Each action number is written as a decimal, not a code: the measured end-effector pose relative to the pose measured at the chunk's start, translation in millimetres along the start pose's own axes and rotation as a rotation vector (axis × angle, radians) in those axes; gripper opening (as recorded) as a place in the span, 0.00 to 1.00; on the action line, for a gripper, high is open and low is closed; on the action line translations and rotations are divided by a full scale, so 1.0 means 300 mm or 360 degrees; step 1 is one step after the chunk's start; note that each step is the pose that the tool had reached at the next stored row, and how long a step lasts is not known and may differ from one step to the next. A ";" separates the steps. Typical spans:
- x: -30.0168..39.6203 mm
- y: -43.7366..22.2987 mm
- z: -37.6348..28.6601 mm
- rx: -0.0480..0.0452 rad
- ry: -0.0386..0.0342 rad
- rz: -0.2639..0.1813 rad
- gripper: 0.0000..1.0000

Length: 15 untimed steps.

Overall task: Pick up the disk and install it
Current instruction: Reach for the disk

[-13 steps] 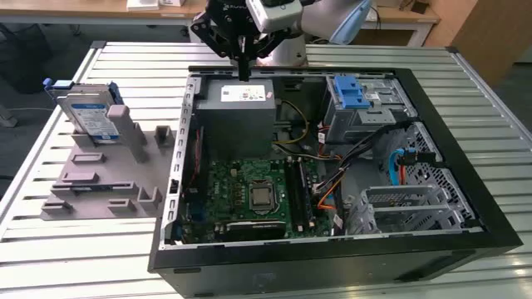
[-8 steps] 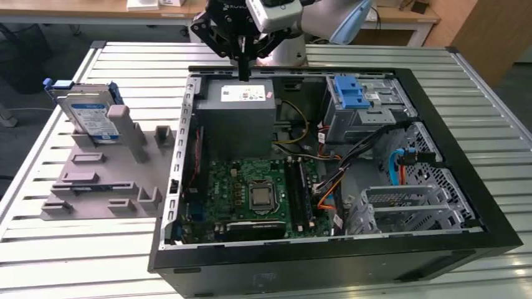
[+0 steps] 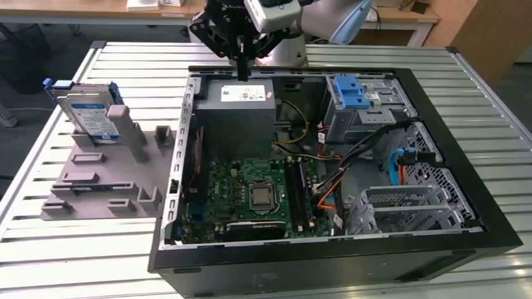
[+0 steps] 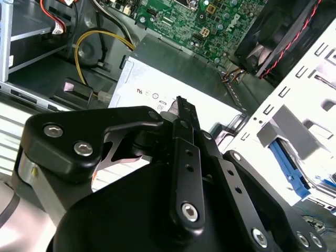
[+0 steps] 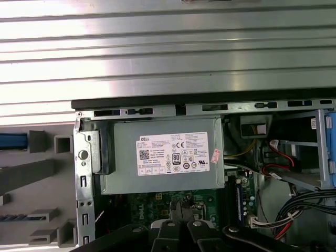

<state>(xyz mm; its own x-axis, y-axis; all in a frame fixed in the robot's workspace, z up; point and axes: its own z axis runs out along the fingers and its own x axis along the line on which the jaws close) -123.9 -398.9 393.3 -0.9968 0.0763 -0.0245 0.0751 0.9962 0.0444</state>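
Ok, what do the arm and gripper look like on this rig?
The arm is silver-grey with a light blue joint cap. The gripper is matte black: angular hinged link bars tapering to slim fingers, joined with silver screws and pins, seen close in the second wrist view. A pale block sits at the wrist above it.

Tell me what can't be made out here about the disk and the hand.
Disk: in the exterior view, its lower part is hidden behind posts of the grey holder, and its label print is too small.
Power supply: in the second wrist view, the hand covers much of it.
Drive cage under the blue latch: in the exterior view, its metal walls hide the inside.
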 end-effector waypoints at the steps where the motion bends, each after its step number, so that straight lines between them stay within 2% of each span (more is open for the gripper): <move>1: 0.000 0.000 0.000 0.0000 0.0000 0.0000 0.11; 15: 0.007 -0.001 0.000 0.0000 0.0000 0.0000 0.11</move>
<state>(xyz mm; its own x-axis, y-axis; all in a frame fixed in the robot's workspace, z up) -126.0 -398.9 393.3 -0.9968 0.0763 -0.0245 0.0751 0.9962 0.0444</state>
